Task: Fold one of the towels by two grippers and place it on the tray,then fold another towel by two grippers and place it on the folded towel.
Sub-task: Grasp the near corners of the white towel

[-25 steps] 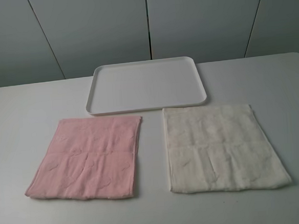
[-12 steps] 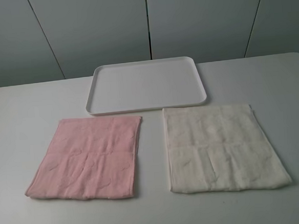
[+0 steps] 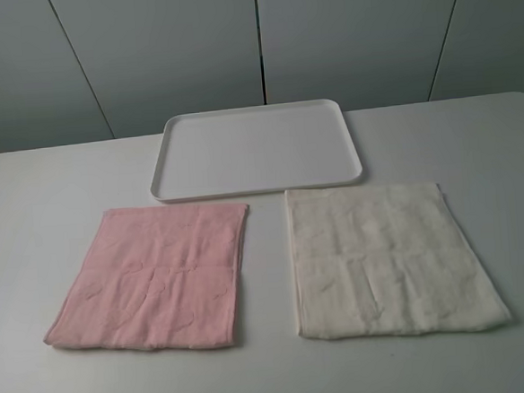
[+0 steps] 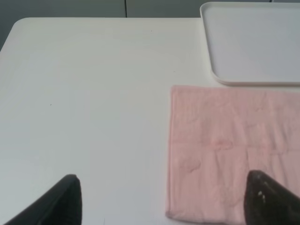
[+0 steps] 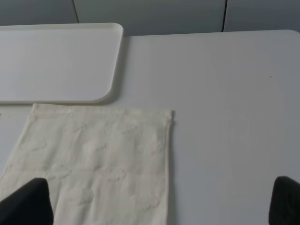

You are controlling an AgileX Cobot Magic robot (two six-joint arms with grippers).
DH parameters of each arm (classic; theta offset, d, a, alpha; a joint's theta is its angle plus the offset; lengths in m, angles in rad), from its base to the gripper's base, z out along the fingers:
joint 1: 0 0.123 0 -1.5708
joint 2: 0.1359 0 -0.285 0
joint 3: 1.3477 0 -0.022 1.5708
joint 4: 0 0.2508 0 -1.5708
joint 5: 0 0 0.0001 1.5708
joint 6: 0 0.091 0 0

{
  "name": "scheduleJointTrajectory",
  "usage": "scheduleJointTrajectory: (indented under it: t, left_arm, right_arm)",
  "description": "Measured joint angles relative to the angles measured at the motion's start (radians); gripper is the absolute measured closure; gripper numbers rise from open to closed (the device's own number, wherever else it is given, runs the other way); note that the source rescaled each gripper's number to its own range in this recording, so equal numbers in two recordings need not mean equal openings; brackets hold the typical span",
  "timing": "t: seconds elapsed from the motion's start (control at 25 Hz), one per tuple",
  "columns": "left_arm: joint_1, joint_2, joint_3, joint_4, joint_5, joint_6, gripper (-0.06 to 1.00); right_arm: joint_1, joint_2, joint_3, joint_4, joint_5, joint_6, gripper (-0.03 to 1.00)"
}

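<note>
The cream-white towel (image 3: pixel 388 260) lies flat on the right of the table, the pale pink towel (image 3: pixel 155 276) flat on the left. Behind them sits the white tray (image 3: pixel 169 131), with nothing on it. Neither arm shows in the exterior high view. In the left wrist view my left gripper (image 4: pixel 164 199) stands open above the table near the pink towel (image 4: pixel 234 150), whose near left corner lies between the fingertips; the tray (image 4: pixel 211 70) is beyond. In the right wrist view my right gripper (image 5: pixel 161 204) is open over the cream towel (image 5: pixel 93 159), with the tray (image 5: pixel 115 79) behind it.
The white table (image 3: pixel 38 203) runs wide on both sides of the towels. Its back edge meets grey wall panels (image 3: pixel 260 44). A narrow strip of bare table separates the two towels.
</note>
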Motion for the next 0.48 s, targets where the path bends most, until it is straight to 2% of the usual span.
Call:
scheduleJointTrajectory:
  t: [0.12,0.32,0.48]
  left_arm:
    - [0.000,0.000,0.000,-0.002,0.000,0.000,0.04]
    - [0.000,0.009,-0.026,-0.057,0.007,0.000,0.04]
    - [0.000,0.118,-0.071,-0.067,0.006,0.058,0.04]
  right_arm:
    - [0.000,0.000,0.000,0.000,0.000,0.000,-0.03]
    - [0.000,0.000,-0.023,0.024,0.009,-0.004,-0.03]
    - [0.000,0.055,-0.097,0.025,0.007,-0.021,-0.03]
